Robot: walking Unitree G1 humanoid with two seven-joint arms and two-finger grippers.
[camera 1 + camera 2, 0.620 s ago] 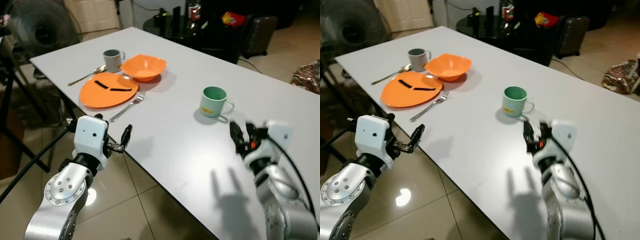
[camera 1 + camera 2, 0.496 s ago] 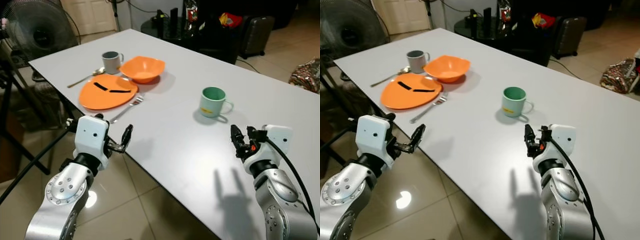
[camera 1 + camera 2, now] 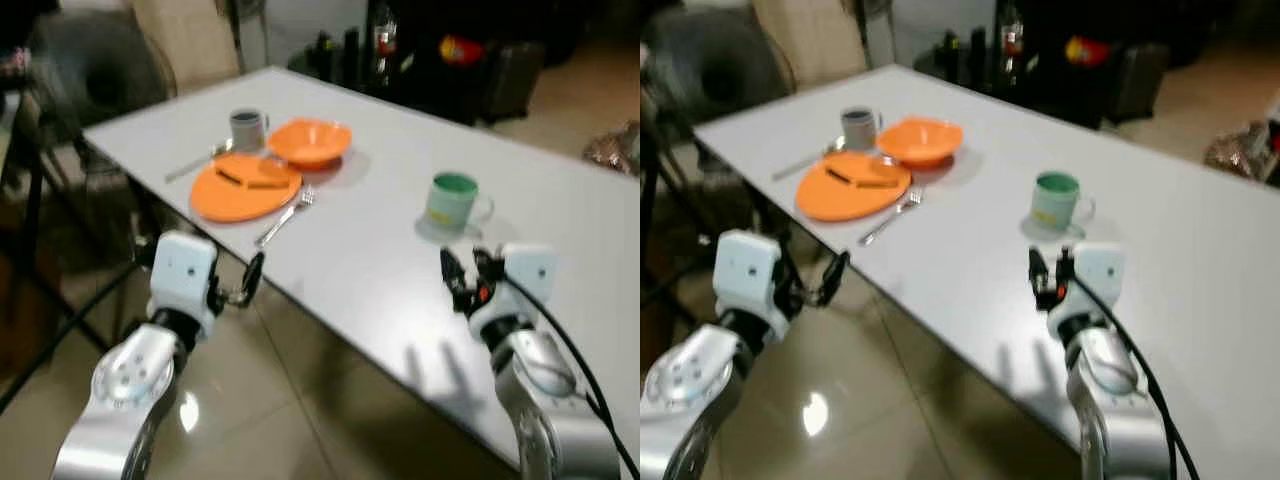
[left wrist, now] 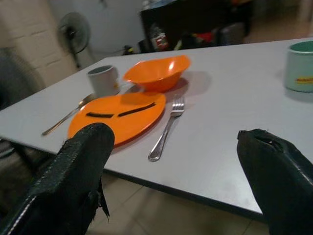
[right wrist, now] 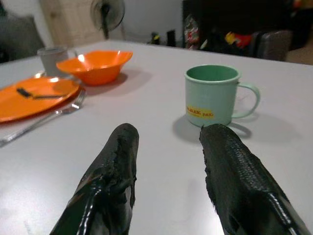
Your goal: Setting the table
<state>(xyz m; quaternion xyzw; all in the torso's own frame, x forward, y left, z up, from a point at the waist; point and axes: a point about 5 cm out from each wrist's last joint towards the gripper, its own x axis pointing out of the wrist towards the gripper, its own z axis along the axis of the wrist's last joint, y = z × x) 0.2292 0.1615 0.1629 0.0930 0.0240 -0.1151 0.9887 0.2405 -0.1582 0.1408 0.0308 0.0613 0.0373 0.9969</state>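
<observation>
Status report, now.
Both pincers open, empty. Right pincer above table, short of pale green handled mug. Left pincer off the white table's edge. Path clear.

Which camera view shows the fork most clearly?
The left wrist view: the fork is near and sharp there, lying on the table beside the orange plate. Both eye views show it small and blurred. In the right wrist view it lies off to the side, cut off by the frame edge.

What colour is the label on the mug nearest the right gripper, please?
Yellow, on the pale green mug; clearest in the right wrist view.
</observation>
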